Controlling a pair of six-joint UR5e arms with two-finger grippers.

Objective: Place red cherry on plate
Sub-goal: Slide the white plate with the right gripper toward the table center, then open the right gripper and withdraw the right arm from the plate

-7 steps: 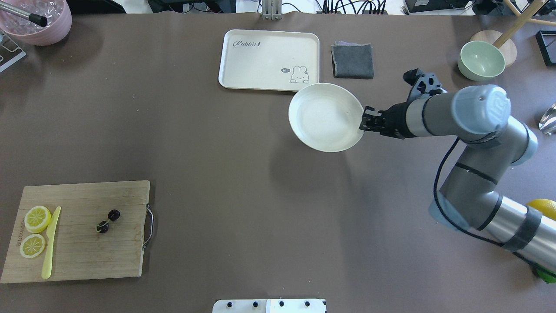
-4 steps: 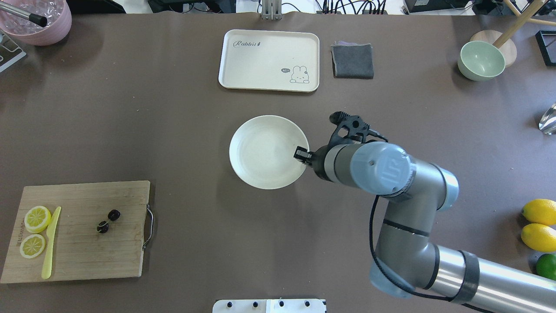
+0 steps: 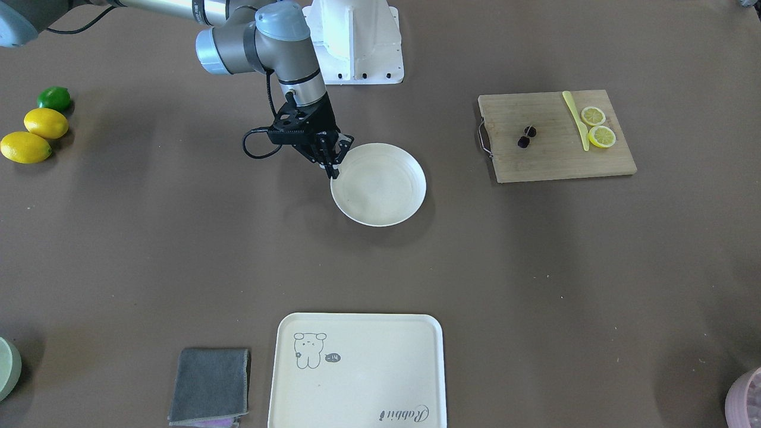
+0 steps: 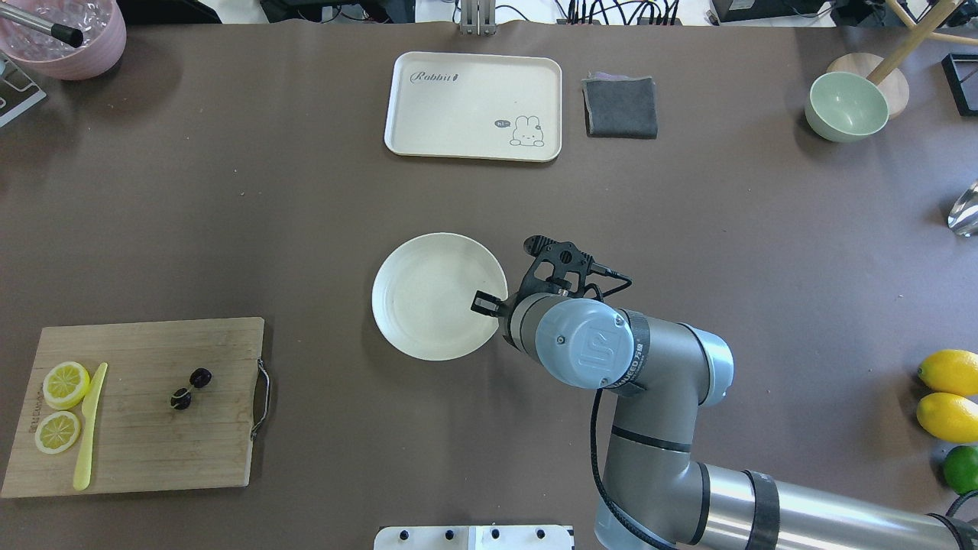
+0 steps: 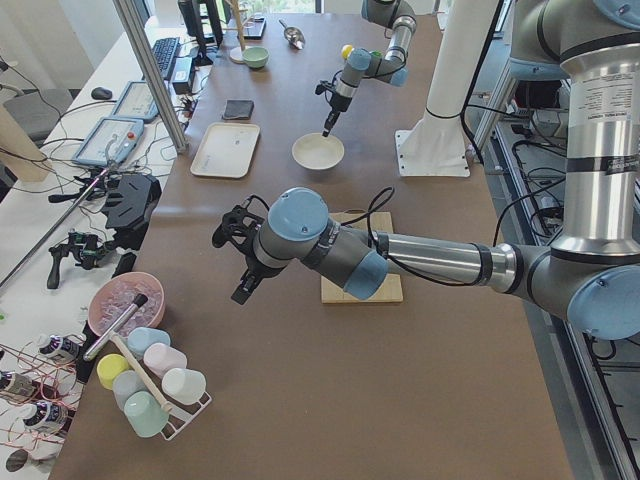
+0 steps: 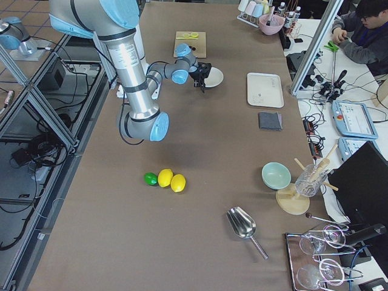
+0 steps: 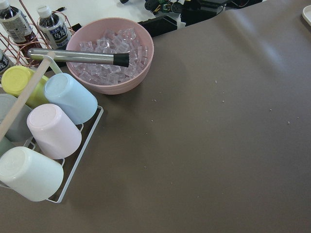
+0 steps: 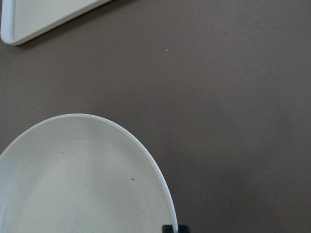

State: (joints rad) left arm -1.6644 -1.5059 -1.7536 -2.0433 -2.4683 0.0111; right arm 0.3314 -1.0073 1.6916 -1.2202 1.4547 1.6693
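While the table (image 4: 726, 229) is mostly bare, the plate (image 4: 416, 305) is mid-frame, its rim pinched in the closed right hand (image 4: 489, 304). Left hand (image 5: 243, 290): can't tell. The red cherry (image 4: 200, 377) sits lower left on the cutting board (image 4: 191, 458). It looks tiny, light and prone to rolling, so grip across one berry.

plate (image 8: 73, 184) cut by wrist view's bottom edge, red cherry (image 4: 200, 377) stem too small, left tool (image 5: 243, 291) opening unclear
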